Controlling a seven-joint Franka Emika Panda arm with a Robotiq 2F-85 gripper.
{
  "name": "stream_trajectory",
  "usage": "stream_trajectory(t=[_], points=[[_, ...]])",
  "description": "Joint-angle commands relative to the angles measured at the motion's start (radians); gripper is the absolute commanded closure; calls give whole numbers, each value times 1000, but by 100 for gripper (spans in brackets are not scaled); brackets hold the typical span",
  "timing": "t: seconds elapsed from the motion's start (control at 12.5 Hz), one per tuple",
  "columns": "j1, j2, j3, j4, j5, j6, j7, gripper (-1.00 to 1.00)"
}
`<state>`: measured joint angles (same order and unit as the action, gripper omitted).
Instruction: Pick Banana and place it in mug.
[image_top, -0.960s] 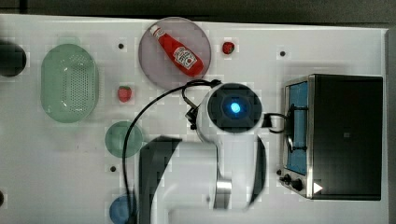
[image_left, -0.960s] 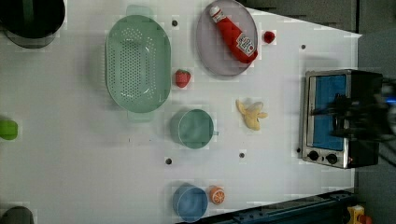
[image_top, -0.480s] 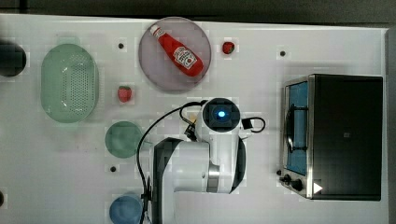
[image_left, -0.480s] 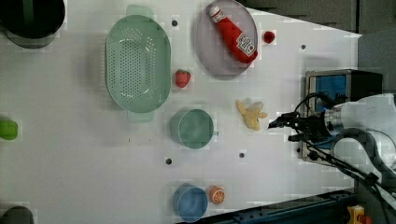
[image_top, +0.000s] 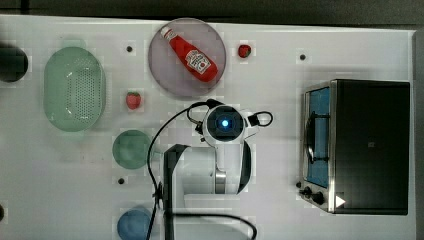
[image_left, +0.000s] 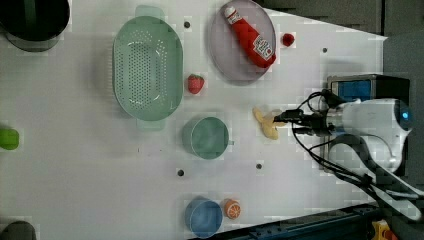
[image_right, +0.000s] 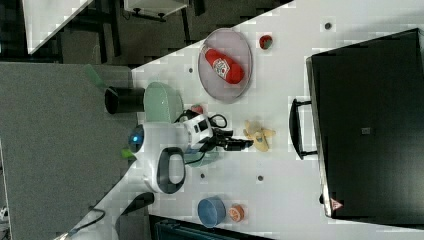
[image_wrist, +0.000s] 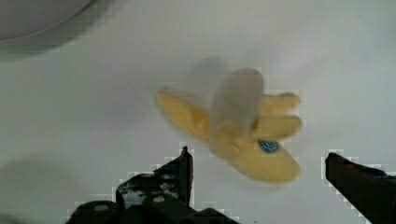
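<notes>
The banana (image_left: 266, 123), pale yellow and partly peeled, lies on the white table to the left view's right of the teal-green mug (image_left: 205, 137). It also shows in the right view as the banana (image_right: 259, 136), and in the wrist view as the banana (image_wrist: 243, 135). My gripper (image_left: 280, 120) is open and points down above the banana. In the wrist view the gripper (image_wrist: 259, 156) has its two dark fingers spread wide, with the banana just ahead of them and nothing gripped. From above, the arm's wrist (image_top: 225, 122) hides the banana. The mug (image_top: 131, 149) stands empty.
A toaster oven (image_top: 360, 145) stands at the top view's right. A plate (image_top: 165, 75) holds a ketchup bottle (image_top: 191, 54). A green colander (image_top: 74, 89), two strawberries (image_top: 133, 99), a blue cup (image_top: 134, 224) and an orange slice (image_left: 231, 208) surround the mug.
The arm has come down and now sits over the banana. The gripper has stayed open. No object has moved.
</notes>
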<state>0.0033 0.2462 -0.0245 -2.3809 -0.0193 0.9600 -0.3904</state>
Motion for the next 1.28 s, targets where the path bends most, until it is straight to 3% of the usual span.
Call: stream_trajectory(t=[0.08, 0.64, 0.8, 1.04, 1.28], points=[[3, 73, -8, -4, 11, 93, -51, -100], [3, 167, 6, -25, 11, 242, -51, -100], [3, 167, 5, -28, 11, 243, -51, -42], [2, 166, 7, -27, 11, 254, -51, 25], [3, 154, 9, -28, 11, 254, -51, 28]])
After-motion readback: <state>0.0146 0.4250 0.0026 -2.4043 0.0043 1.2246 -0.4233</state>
